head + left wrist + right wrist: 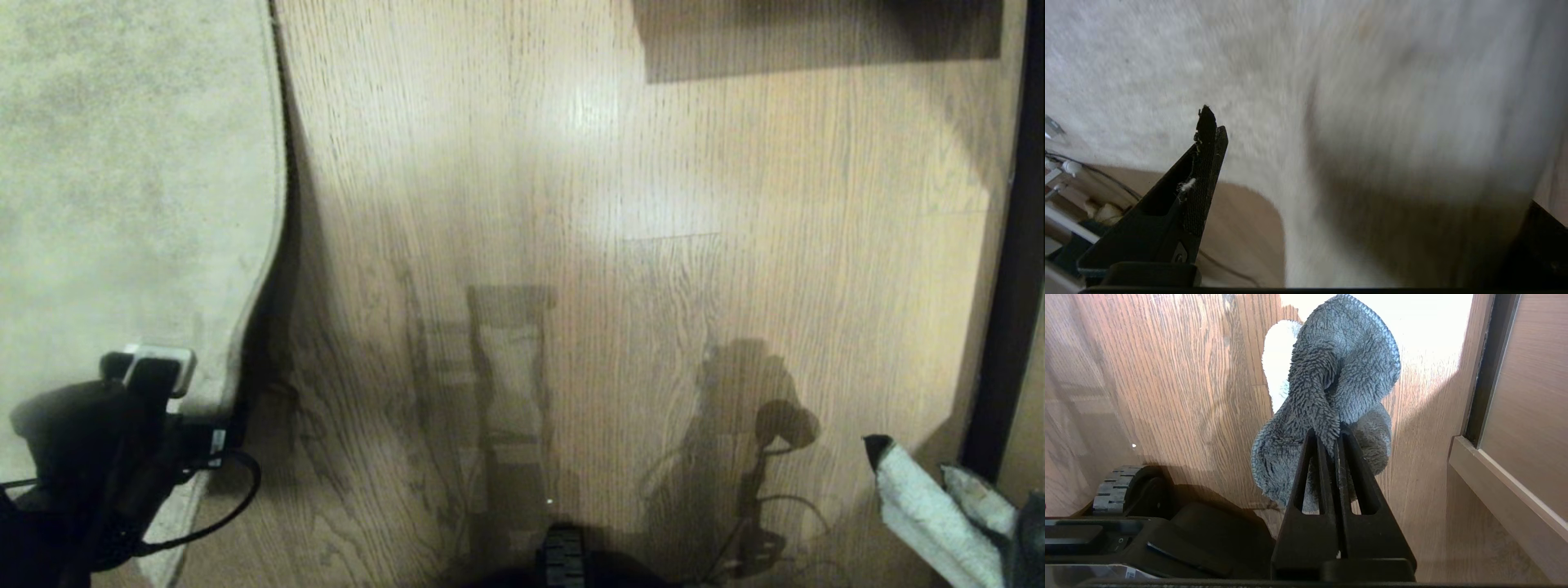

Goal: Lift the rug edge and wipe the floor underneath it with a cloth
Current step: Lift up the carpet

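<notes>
- The rug edge [273, 245] runs up the left of the head view, raised off the floor [620, 269], bowing near the robot; already partly lifted.
- The left gripper [155, 371] is around that border, one finger under it, fingers [1202, 163] spread wide, probably lined up to pinch and raise it further.
- The cloth [1331, 400] hangs pinched between the right gripper's [1329, 437] closed fingers, parked on the right above the floor, likely kept ready for wiping.

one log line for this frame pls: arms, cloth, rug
left gripper: open, around rug edge | right gripper: shut on cloth, above floor | rug: edge partly lifted
</notes>
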### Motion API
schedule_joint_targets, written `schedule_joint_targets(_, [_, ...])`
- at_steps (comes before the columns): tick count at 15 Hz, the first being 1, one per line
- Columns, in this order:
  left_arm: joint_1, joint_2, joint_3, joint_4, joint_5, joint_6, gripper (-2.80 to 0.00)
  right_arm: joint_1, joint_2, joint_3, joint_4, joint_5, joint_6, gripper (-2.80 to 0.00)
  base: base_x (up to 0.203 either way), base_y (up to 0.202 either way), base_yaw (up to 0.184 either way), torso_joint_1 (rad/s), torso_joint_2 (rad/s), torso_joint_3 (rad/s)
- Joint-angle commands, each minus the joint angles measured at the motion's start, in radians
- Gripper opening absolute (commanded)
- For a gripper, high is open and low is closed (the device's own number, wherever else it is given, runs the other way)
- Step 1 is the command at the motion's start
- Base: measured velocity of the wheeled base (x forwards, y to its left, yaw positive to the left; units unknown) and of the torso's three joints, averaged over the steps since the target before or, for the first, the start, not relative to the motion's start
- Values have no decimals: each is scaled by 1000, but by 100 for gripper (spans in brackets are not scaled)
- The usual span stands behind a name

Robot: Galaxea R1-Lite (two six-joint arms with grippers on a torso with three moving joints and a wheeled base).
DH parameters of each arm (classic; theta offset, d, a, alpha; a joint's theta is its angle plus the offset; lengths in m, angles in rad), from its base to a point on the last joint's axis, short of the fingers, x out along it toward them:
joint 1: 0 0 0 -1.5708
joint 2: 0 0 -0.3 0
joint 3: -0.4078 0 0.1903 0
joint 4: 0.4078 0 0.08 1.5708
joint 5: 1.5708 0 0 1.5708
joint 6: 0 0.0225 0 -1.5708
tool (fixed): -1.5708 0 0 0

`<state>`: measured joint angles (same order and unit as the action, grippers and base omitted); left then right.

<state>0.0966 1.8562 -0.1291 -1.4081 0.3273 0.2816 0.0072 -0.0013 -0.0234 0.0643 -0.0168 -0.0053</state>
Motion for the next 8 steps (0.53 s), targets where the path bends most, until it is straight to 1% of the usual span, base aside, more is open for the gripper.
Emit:
schedule_joint_targets(1, [-4,-23,48,-11,1,10,0,0,1,0,0,0,-1,-280,0,0,0,0,0,0])
schedule_joint_targets(2, [-5,-34,58,-10,1,12,0,0,1,0,0,0,-1,-280,0,0,0,0,0,0])
schedule_joint_targets(3, [-4,-46,73,-9,1,28,0,0,1,0,0,0,-1,-280,0,0,0,0,0,0])
schedule_joint_targets(6, [20,-71,114,-9,3,120,0,0,1,0,0,0,-1,-280,0,0,0,0,0,0])
schedule_joint_targets(8, [44,-76,127,-11,3,153,0,0,1,0,0,0,-1,-280,0,0,0,0,0,0])
